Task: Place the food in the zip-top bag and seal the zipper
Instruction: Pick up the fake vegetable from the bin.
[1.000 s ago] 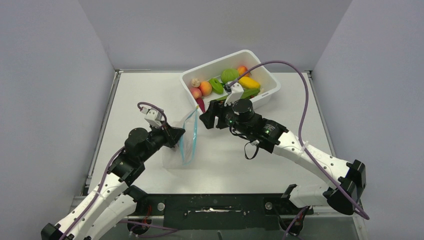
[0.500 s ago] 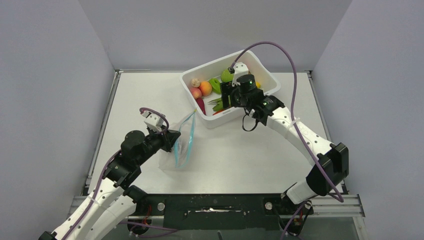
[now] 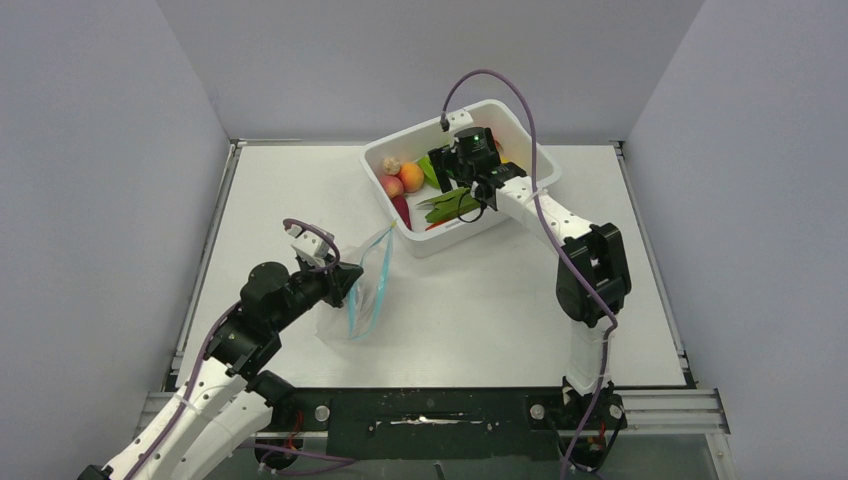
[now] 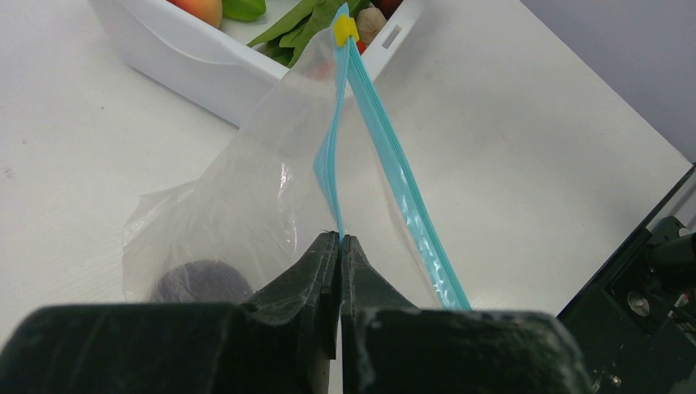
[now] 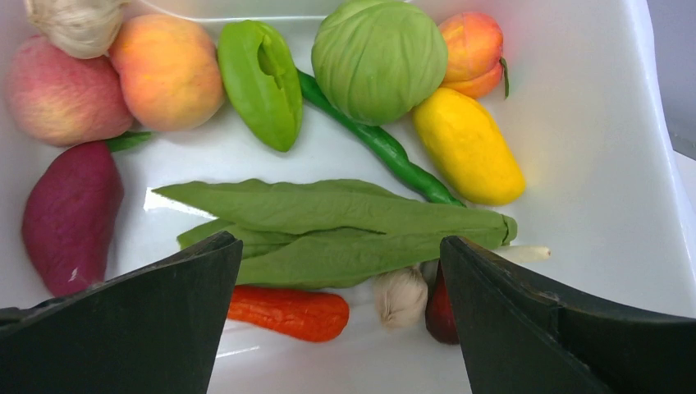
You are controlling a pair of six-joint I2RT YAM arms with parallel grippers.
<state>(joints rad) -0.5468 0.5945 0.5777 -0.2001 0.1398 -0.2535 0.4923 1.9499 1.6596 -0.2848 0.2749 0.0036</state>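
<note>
Pinching the zipper (image 4: 400, 176) of the zip-top bag (image 4: 263, 189) with the left gripper (image 4: 339, 244), jaws squeezed tight on the blue strip, bottom centre of the left wrist view. Already got one dark round fruit (image 4: 201, 283) inside, lower left there. Hovering the right gripper (image 5: 335, 246) spread wide over the white tub (image 5: 624, 164), upper centre of the top view, right above the leafy green (image 5: 328, 217), with a peach (image 5: 167, 70) and green ball (image 5: 379, 57) further up.
</note>
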